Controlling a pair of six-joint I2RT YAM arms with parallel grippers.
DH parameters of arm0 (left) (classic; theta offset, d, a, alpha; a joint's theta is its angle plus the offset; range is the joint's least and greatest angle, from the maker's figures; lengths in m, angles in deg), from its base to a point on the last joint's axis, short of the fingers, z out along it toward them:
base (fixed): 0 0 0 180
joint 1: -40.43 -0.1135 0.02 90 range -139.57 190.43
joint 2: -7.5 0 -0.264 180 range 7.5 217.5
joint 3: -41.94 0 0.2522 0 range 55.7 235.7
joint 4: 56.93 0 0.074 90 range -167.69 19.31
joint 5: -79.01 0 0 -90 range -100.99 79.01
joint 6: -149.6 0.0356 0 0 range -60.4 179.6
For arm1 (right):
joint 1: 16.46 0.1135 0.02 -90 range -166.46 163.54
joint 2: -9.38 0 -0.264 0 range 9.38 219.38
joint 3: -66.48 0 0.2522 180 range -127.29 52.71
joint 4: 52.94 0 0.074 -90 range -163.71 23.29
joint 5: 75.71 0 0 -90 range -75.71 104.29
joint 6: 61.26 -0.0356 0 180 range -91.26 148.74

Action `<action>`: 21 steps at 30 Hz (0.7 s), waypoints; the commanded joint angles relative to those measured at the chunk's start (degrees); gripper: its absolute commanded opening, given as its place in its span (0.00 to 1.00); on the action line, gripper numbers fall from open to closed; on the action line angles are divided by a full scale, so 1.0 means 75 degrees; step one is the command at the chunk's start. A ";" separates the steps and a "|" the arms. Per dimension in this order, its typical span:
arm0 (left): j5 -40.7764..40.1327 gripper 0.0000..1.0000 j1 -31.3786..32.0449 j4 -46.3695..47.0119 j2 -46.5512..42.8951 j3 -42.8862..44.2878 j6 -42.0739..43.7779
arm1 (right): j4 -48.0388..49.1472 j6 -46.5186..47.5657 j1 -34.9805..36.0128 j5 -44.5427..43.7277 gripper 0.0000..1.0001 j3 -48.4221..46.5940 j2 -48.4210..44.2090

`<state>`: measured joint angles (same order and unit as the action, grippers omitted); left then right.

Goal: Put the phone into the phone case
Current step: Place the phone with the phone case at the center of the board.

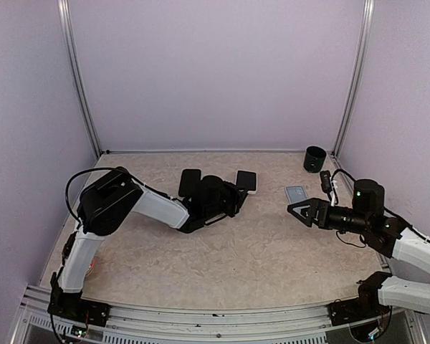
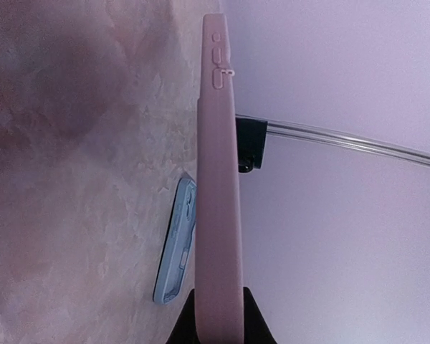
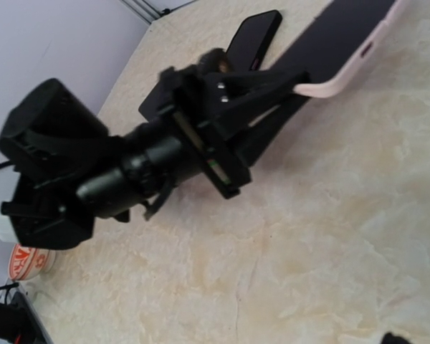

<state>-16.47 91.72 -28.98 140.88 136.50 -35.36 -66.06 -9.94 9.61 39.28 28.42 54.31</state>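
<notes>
Extending lengthwise from left pincer (image 1: 236,193), pink-edged phone (image 1: 246,180)

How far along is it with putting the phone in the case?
Nothing finished yet. In hand: the left tool grips the pink case. The black phone lies apart on the table; the right tool is open and empty. Remaining: seating the phone in the blue case.

A robotics lab booth: plain lilac walls (image 1: 215,72), aluminium corner posts (image 1: 79,79), robot arms (image 1: 158,208) bolted to a mottled table (image 1: 258,251)

Two phone cases (image 1: 246,180) (image 1: 295,193), two phones (image 1: 190,183), one cup (image 1: 314,158).
</notes>
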 commanded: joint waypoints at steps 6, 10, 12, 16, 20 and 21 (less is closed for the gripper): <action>-0.0309 0.00 0.0049 0.0215 0.0675 0.1080 -0.0763 | -0.0039 -0.0105 -0.0050 -0.0029 1.00 0.0246 -0.0249; -0.0480 0.02 0.0064 -0.0042 0.0803 0.1320 -0.0860 | -0.0226 -0.0071 -0.0053 -0.0015 1.00 0.0260 -0.0277; -0.0536 0.02 0.0064 -0.0120 0.0895 0.1396 -0.0931 | -0.0248 -0.0057 -0.0048 -0.0022 1.00 0.0268 -0.0309; -0.0691 0.03 0.0084 -0.0288 0.1054 0.1517 -0.1074 | -0.0348 -0.0003 -0.0053 -0.0072 1.00 0.0208 -0.0330; -0.0772 0.05 0.0076 -0.0475 0.1148 0.1682 -0.1105 | -0.0315 0.0012 -0.0053 -0.0018 1.00 0.0210 -0.0284; -0.0781 0.05 0.0074 -0.0515 0.1191 0.1734 -0.1118 | -0.0309 0.0018 -0.0053 -0.0006 1.00 0.0215 -0.0266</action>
<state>-20.49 91.96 -34.09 148.57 146.44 -43.47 -67.66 -10.18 9.61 39.26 29.86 52.58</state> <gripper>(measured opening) 0.103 0.996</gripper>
